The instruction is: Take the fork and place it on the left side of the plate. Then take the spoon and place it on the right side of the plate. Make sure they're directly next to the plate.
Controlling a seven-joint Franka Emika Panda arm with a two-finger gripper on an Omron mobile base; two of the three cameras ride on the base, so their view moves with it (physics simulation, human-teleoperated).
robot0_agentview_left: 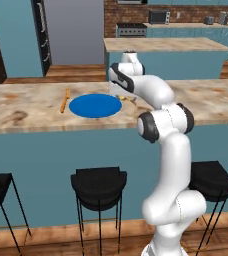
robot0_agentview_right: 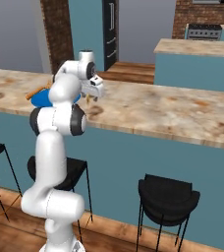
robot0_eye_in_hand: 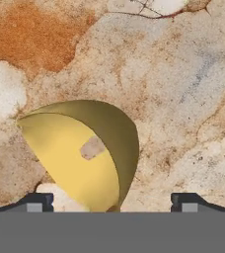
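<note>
The blue plate (robot0_agentview_left: pixel 95 106) lies flat on the marble counter (robot0_agentview_left: pixel 26 107). Close along its left edge is the orange fork (robot0_agentview_left: pixel 64 100), also seen past my arm as the fork (robot0_agentview_right: pixel 35 92) beside the plate (robot0_agentview_right: pixel 38 100). To the plate's right lies the spoon (robot0_agentview_left: pixel 130 99), mostly hidden by my arm. In the hand view its yellow bowl (robot0_eye_in_hand: pixel 80 153) rests on the counter (robot0_eye_in_hand: pixel 183 99) just above my gripper (robot0_eye_in_hand: pixel 112 200). The gripper is open, with its fingertips (robot0_eye_in_hand: pixel 35 200) spread wide on either side. My gripper (robot0_agentview_right: pixel 90 96) hangs low over the counter, right of the plate.
Black bar stools (robot0_agentview_left: pixel 98 186) stand along the counter's near side. A second counter island (robot0_agentview_left: pixel 166 45) lies behind, with a stove (robot0_agentview_left: pixel 131 29) and a microwave (robot0_agentview_left: pixel 159 17) at the far wall. The counter (robot0_agentview_right: pixel 173 110) runs on bare to the right.
</note>
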